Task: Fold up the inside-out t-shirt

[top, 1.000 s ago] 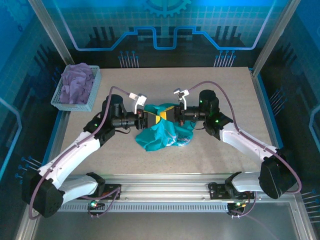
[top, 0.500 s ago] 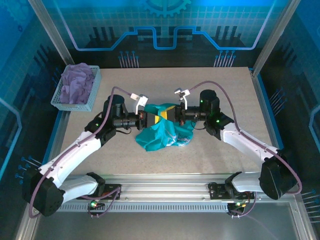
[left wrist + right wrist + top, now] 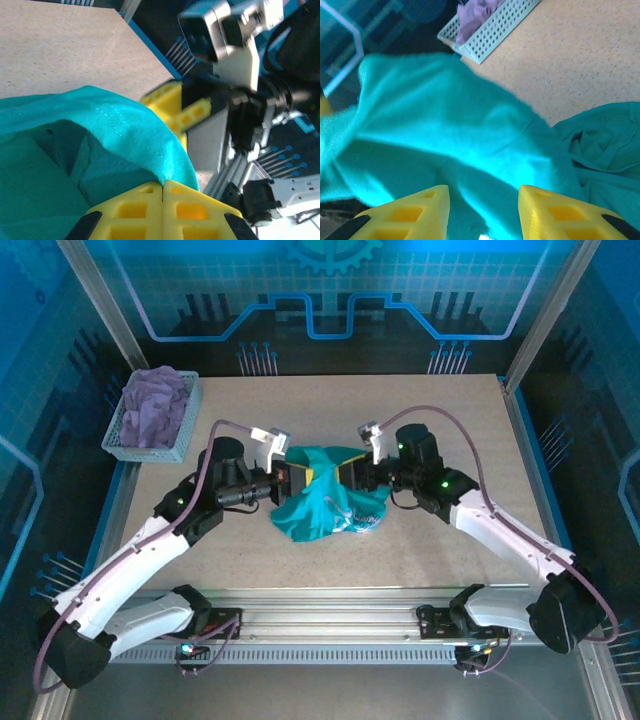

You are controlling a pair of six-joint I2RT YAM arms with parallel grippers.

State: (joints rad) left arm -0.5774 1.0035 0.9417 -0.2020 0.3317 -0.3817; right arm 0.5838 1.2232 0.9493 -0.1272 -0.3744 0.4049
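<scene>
Gripping the inside-out t-shirt [image 3: 320, 505] at desk [image 3: 470, 430] centre, left jaws clench its hem, right jaws hang released, so re-seat those on an edge before pulling taut.

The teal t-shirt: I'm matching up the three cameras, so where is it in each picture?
Top external: teal t-shirt, bunched at centre.
Left wrist: lower left, edge pinched in the shut left gripper.
Right wrist: left and centre, beyond the open right gripper.
Shared landmark: the tan table.
</scene>
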